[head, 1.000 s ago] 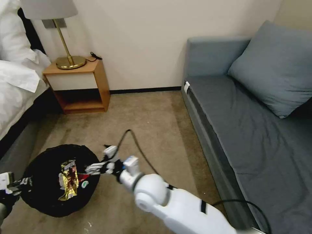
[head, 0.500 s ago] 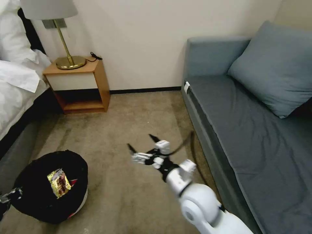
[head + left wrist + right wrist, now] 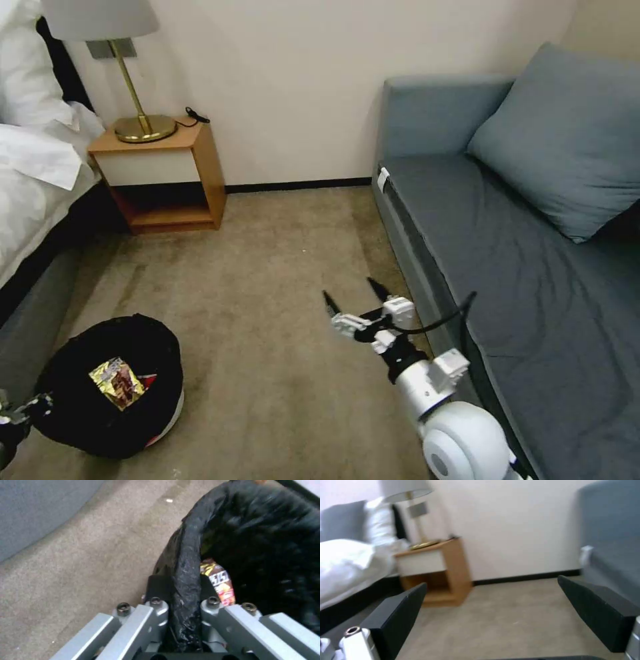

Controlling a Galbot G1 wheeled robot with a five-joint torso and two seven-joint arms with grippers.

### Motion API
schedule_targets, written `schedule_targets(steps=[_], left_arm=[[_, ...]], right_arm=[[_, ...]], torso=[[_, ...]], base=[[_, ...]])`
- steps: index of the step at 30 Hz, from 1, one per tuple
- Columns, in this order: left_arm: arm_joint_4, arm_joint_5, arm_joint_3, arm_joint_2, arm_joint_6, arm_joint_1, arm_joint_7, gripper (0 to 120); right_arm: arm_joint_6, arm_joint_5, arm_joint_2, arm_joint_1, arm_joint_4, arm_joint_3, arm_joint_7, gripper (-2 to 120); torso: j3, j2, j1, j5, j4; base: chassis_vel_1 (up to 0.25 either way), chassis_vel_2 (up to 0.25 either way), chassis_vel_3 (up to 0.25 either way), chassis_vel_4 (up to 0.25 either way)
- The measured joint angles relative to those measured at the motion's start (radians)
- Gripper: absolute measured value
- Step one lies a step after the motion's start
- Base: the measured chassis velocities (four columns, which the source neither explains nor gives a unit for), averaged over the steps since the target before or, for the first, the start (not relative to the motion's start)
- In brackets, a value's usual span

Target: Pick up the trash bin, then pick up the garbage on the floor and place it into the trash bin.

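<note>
The left gripper (image 3: 183, 610) is clamping its fingers on the bag-lined rim of the trash bin (image 3: 80, 427), which is sitting low at the robot's left with a gold snack wrapper (image 3: 117, 381) lying inside. The right gripper (image 3: 353, 300) is hanging with fingers spread apart and holding nothing, well apart from the bin beside the sofa (image 3: 533, 280), over bare carpet (image 3: 267, 267).

The bin (image 3: 110, 390) stands low on the carpet near the bed, its white body showing only at the lower right under a crinkled black bag folded over the rim. Inside lie 1 gold-red wrapper (image 3: 117, 382), face up, and a red piece (image 3: 151, 381) just beside it.
</note>
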Motion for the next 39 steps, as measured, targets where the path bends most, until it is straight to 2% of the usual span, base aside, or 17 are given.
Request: schedule_targets(steps=[6, 12, 14, 15, 18, 19, 21, 23, 24, 26, 27, 29, 30, 31, 32, 36, 39], left_arm=[[-0.005, 0.016, -0.002, -0.004, -0.031, 0.002, 0.013, 39], [-0.038, 0.063, -0.016, -0.009, -0.089, 0.019, 0.037, 56], [-0.069, 0.143, -0.037, -0.015, -0.154, 0.037, 0.081, 68], [-0.069, 0.143, -0.037, -0.015, -0.154, 0.037, 0.081, 68], [-0.145, 0.219, -0.089, -0.032, -0.249, 0.089, 0.194, 85], [-0.145, 0.219, -0.089, -0.032, -0.249, 0.089, 0.194, 85], [-0.196, 0.249, -0.102, -0.048, -0.329, 0.112, 0.244, 94], [-0.211, 0.254, -0.099, -0.053, -0.351, 0.116, 0.250, 95], [-0.236, 0.259, -0.089, -0.060, -0.390, 0.122, 0.254, 98], [-0.300, 0.276, -0.021, -0.080, -0.495, 0.129, 0.247, 100], [-0.300, 0.276, -0.021, -0.080, -0.495, 0.129, 0.247, 100], [-0.343, 0.289, 0.043, -0.095, -0.555, 0.135, 0.235, 100], [-0.396, 0.334, 0.119, -0.123, -0.632, 0.138, 0.229, 100], [-0.419, 0.358, 0.142, -0.142, -0.663, 0.138, 0.220, 100], [-0.419, 0.358, 0.142, -0.142, -0.663, 0.138, 0.220, 100], [-0.485, 0.458, 0.192, -0.197, -0.758, 0.156, 0.182, 100], [-0.504, 0.505, 0.209, -0.208, -0.798, 0.176, 0.164, 100]], right_arm=[[0.083, -0.052, 0.024, -0.056, -0.026, 0.085, -0.017, 100], [0.104, -0.048, 0.039, -0.086, -0.031, 0.117, -0.018, 100], [0.115, -0.039, 0.043, -0.107, -0.033, 0.145, -0.018, 100], [0.115, -0.039, 0.043, -0.107, -0.033, 0.145, -0.018, 100], [0.134, 0.012, 0.049, -0.150, -0.032, 0.198, -0.011, 100], [0.134, 0.012, 0.049, -0.150, -0.032, 0.198, -0.011, 100], [0.167, 0.021, 0.054, -0.182, -0.046, 0.245, -0.014, 100], [0.182, 0.019, 0.057, -0.189, -0.056, 0.261, -0.014, 100], [0.204, 0.014, 0.060, -0.199, -0.071, 0.282, -0.014, 100], [0.273, 0.000, 0.065, -0.219, -0.107, 0.325, -0.011, 100], [0.273, 0.000, 0.065, -0.219, -0.107, 0.325, -0.011, 100], [0.313, 0.001, 0.068, -0.238, -0.116, 0.340, -0.006, 100], [0.357, 0.004, 0.075, -0.264, -0.115, 0.345, -0.007, 100], [0.387, 0.000, 0.084, -0.277, -0.116, 0.348, -0.010, 100], [0.387, 0.000, 0.084, -0.277, -0.116, 0.348, -0.010, 100], [0.502, -0.020, 0.107, -0.310, -0.131, 0.358, -0.048, 100], [0.535, -0.031, 0.112, -0.319, -0.135, 0.359, -0.066, 100]], torso=[[0.000, 0.000, 0.000, 0.0000, 0.0000], [0.000, 0.000, 0.000, -0.0001, 0.0001], [0.000, 0.000, 0.000, -0.0001, 0.0000], [0.000, 0.000, 0.000, -0.0001, 0.0000], [0.000, 0.000, 0.000, 0.0002, 0.0002], [0.000, 0.000, 0.000, 0.0002, 0.0002], [0.000, 0.000, 0.000, -0.0001, 0.0003], [0.000, 0.000, 0.000, 0.0000, 0.0003], [0.000, 0.000, 0.000, 0.0001, 0.0002], [0.000, 0.000, 0.000, 0.0001, 0.0000], [0.000, 0.000, 0.000, 0.0001, 0.0000], [0.000, 0.000, 0.000, 0.0002, -0.0001], [0.000, 0.000, 0.000, -0.0003, -0.0003], [0.000, 0.000, 0.000, -0.0001, -0.0004], [0.000, 0.000, 0.000, -0.0001, -0.0004], [0.000, 0.000, 0.000, 0.0000, 0.0000], [0.000, 0.000, 0.000, 0.0001, 0.0000]], base=[[0.000, 0.000, 0.000, 0.000], [0.000, 0.000, 0.000, 0.000], [0.000, 0.000, 0.000, 0.000], [0.000, 0.000, 0.000, 0.000], [0.000, 0.000, 0.000, 0.000], [0.000, 0.000, 0.000, 0.000], [0.000, 0.000, 0.000, 0.000], [0.000, 0.000, 0.000, 0.000], [0.000, 0.000, 0.000, 0.000], [0.000, 0.000, 0.000, 0.000], [0.000, 0.000, 0.000, 0.000], [0.000, 0.000, 0.000, 0.000], [0.000, 0.000, 0.000, 0.000], [0.000, 0.000, 0.000, 0.000], [0.000, 0.000, 0.000, 0.000], [0.000, 0.000, 0.000, 0.000], [0.000, 0.000, 0.000, 0.000]])
